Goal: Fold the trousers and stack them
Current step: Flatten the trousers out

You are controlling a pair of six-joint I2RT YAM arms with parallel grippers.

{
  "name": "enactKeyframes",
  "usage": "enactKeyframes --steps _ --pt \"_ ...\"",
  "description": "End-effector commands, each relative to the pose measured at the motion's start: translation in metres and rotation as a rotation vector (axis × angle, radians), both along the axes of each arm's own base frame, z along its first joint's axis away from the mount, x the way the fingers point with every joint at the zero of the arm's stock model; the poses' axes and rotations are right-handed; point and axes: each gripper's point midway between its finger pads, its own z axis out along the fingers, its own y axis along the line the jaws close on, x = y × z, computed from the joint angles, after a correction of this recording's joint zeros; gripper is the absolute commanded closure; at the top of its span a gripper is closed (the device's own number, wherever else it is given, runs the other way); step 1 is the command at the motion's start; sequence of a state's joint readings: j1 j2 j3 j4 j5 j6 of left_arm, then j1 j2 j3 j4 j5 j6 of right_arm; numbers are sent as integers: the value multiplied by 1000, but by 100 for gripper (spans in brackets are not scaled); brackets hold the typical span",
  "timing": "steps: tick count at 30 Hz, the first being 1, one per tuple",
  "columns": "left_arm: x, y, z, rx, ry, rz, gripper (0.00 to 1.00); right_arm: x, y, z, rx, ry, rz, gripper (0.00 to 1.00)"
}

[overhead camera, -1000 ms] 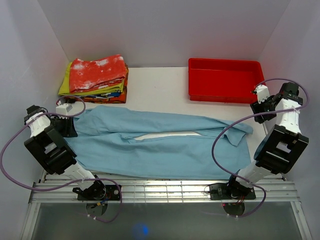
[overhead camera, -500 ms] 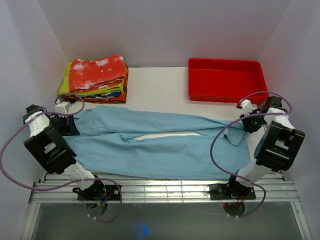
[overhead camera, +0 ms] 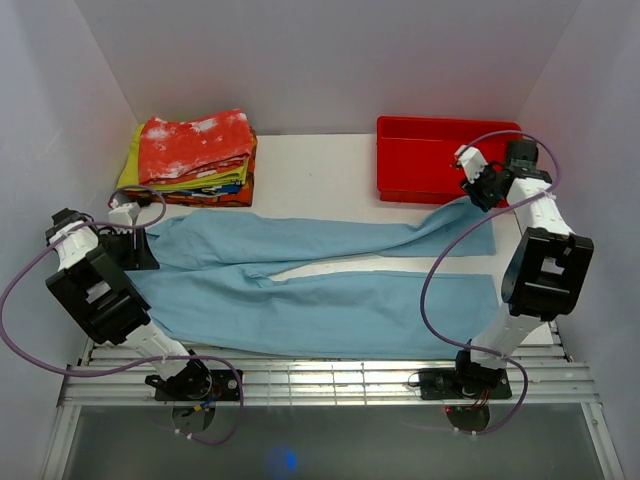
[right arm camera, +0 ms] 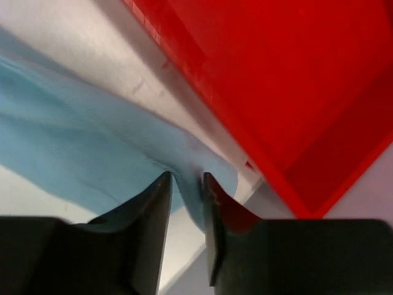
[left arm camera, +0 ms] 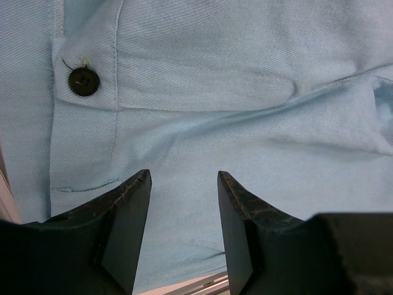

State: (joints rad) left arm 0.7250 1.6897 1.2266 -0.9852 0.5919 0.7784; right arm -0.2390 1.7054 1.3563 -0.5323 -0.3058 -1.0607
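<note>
Red rectangular plastic tray [overhead camera: 420, 190], upper right, red floor in view. Light sky-blue fabric trousers [overhead camera: 320, 305] span the centre of the white table [overhead camera: 320, 170], waist at left. My right end effector [overhead camera: 478, 195] is clamped on the upper leg's cuff, which lay beside the lower leg half a second ago and is now drawn toward the tray. My left end effector [left arm camera: 183, 181], fingers apart, hovers over the waistband.

Top cam looks down from the near edge; both wrist cams sit close-up on the same trousers [overhead camera: 320, 310].
</note>
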Motion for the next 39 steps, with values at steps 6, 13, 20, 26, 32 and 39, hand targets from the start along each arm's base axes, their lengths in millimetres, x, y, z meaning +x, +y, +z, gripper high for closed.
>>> enactKeyframes --steps 6,13,20,26,32,39 --pt "17 10 18 8 -61 36 41 12 -24 17 -44 33 -237 21" --pt "18 5 13 -35 -56 56 41 -53 -52 -23 123 243 -369 24" --pt "16 10 9 -6 -40 79 41 -56 -51 -65 219 308 -535 28" --pt "13 10 4 2 -35 100 36 -46 -47 -99 317 332 -646 25" --pt "13 13 4 20 -36 103 35 -57 -47 -122 306 378 -685 57" --pt "17 17 1 14 -26 120 35 -82 -68 -110 182 363 -624 92"
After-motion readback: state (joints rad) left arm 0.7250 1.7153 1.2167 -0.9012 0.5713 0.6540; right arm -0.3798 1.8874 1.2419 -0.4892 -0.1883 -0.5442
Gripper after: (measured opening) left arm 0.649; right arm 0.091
